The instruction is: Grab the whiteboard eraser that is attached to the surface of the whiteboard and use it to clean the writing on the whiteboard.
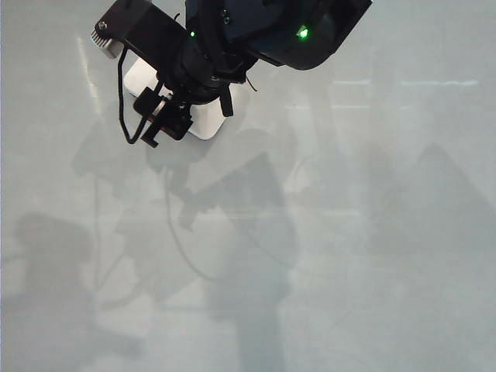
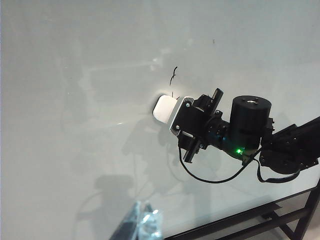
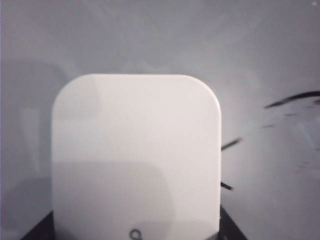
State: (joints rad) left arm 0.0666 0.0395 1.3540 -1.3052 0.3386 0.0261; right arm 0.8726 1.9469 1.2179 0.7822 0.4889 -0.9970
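The whiteboard (image 1: pixel 372 232) fills the exterior view. The white whiteboard eraser (image 1: pixel 205 122) lies flat against it at the upper left, mostly covered by the black right arm. My right gripper (image 3: pixel 135 235) is shut on the eraser (image 3: pixel 135 155), with a dark finger at each of its near corners. Black strokes of the writing (image 3: pixel 292 97) sit just beside the eraser, and a thin curl of writing (image 2: pixel 173 76) shows above the eraser (image 2: pixel 164 108) in the left wrist view. My left gripper (image 2: pixel 142 222) hangs off the board, well away from the eraser, with its pale fingertips together and nothing between them.
A black metal frame (image 2: pixel 250 220) runs along the board's edge below the right arm (image 2: pixel 250 125). A loose black cable (image 1: pixel 124 108) loops off the right wrist beside the eraser. Arm shadows and reflections spread over the board's glossy face.
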